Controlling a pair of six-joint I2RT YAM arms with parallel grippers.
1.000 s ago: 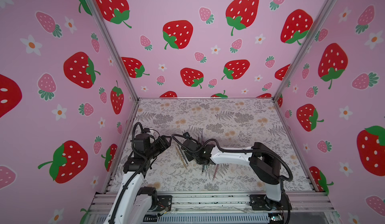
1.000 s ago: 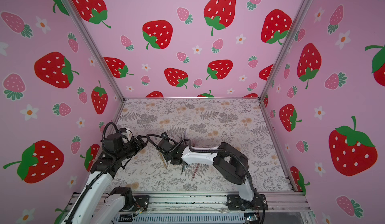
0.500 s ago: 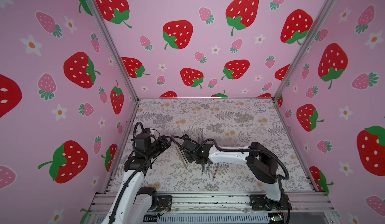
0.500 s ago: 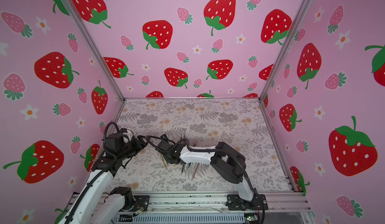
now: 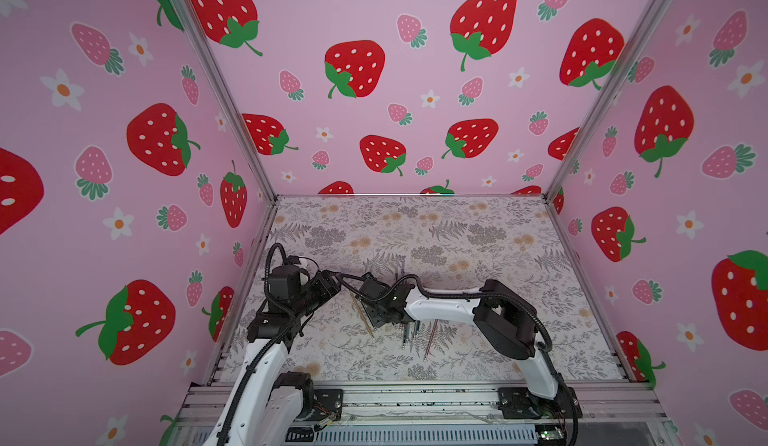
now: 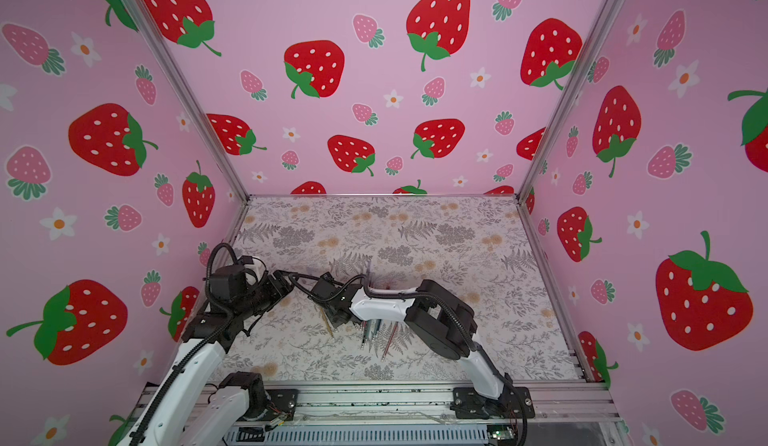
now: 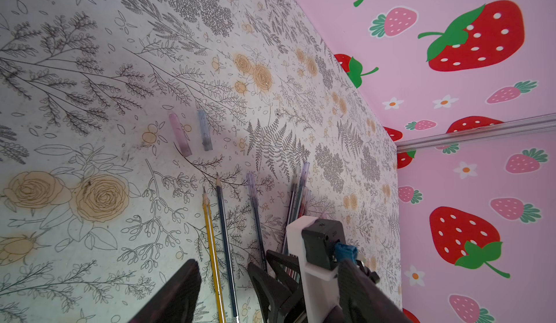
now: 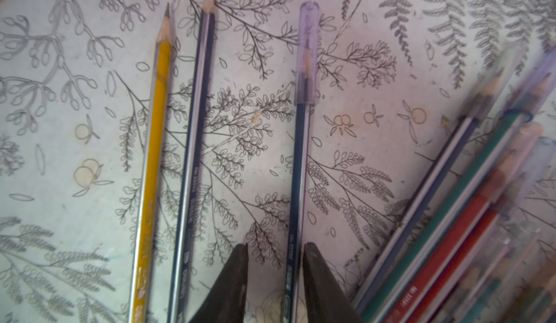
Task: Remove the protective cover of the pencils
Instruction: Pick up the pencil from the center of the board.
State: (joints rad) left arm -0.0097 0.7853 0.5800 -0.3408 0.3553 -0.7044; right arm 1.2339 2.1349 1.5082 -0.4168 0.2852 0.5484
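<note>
Right wrist: 1 purple cap [image 8: 307, 54] covers 1 blue pencil [image 8: 299, 171] tip.

Robot lab test booth: pink panel walls printed with red strawberries [image 5: 374, 8], bare aluminium corner posts [image 5: 228, 103], a grey-and-tan floral-print tabletop [image 5: 457, 232], and two white-and-black robot arms [image 5: 444, 307] bolted to a slotted aluminium base rail [image 5: 415, 398].
</note>
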